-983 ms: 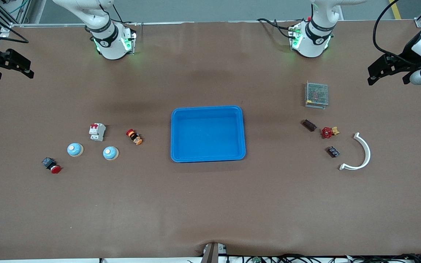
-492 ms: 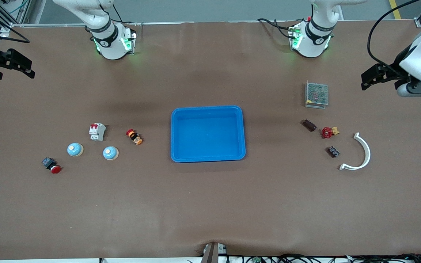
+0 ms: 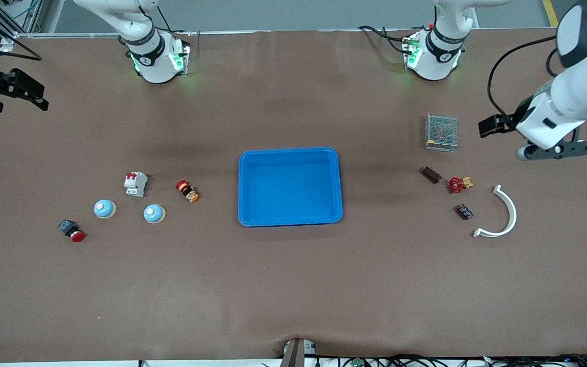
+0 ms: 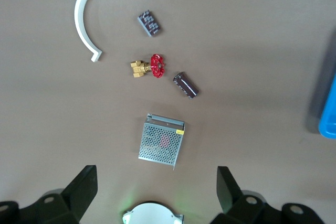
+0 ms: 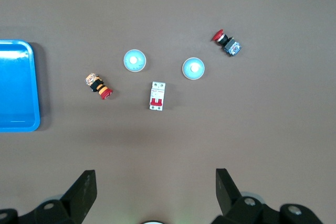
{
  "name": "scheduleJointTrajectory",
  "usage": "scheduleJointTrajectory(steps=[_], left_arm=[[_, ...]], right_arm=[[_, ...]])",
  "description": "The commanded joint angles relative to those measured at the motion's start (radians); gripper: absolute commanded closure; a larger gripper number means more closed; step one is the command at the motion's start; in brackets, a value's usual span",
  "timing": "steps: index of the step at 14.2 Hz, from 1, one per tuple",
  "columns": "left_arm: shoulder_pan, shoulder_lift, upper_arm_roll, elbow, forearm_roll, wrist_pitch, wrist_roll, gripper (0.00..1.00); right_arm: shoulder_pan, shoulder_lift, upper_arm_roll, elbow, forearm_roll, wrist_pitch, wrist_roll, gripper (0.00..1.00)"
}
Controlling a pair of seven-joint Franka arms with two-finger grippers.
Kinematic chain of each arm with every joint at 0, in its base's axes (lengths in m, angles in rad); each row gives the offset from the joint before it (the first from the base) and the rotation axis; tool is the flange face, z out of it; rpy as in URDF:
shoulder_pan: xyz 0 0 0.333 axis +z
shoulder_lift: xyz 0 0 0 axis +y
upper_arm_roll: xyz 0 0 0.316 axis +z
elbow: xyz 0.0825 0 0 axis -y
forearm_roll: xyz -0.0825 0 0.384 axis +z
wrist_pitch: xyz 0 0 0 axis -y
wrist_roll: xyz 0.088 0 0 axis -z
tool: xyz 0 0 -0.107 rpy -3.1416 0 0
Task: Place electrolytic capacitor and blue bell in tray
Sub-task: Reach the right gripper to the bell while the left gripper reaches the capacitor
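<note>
The bright-blue tray (image 3: 290, 186) lies empty at the table's middle; its edge shows in both wrist views (image 4: 328, 114) (image 5: 16, 87). The electrolytic capacitor (image 3: 431, 175) (image 4: 186, 85), a short dark-brown cylinder, lies toward the left arm's end. Two blue bells (image 3: 105, 209) (image 3: 154, 213) sit toward the right arm's end, seen too in the right wrist view (image 5: 134, 60) (image 5: 193, 68). My left gripper (image 3: 492, 126) (image 4: 156, 179) hangs open and empty over the table beside the mesh box. My right gripper (image 3: 38, 97) (image 5: 156, 182) waits open and empty over its table end.
Near the capacitor are a metal mesh box (image 3: 441, 132), a red-handled brass valve (image 3: 457, 184), a small dark block (image 3: 464, 211) and a white curved strip (image 3: 502, 214). By the bells lie a circuit breaker (image 3: 135, 184), a red-orange button (image 3: 187, 191) and a red push-button (image 3: 72, 231).
The left arm has swung in from the table's end toward the mesh box, its gripper still open. The right arm has hardly moved. Nothing on the table has shifted.
</note>
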Motion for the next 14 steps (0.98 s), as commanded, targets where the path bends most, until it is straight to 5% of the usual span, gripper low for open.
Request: scheduleJointTrajectory(steps=[1, 8, 14], left_arm=[[-0.004, -0.025, -0.005, -0.137, -0.002, 0.105, -0.073, 0.00], [0.000, 0.004, -0.046, -0.420, -0.001, 0.489, -0.255, 0.00], [-0.003, 0.086, -0.059, -0.495, -0.001, 0.665, -0.403, 0.03]], right_arm=[[0.017, 0.028, -0.001, 0.010, 0.013, 0.033, 0.025, 0.00], [0.034, 0.176, -0.001, 0.007, 0.013, 0.160, 0.025, 0.00], [0.072, 0.322, -0.001, -0.001, 0.013, 0.269, 0.025, 0.00]])
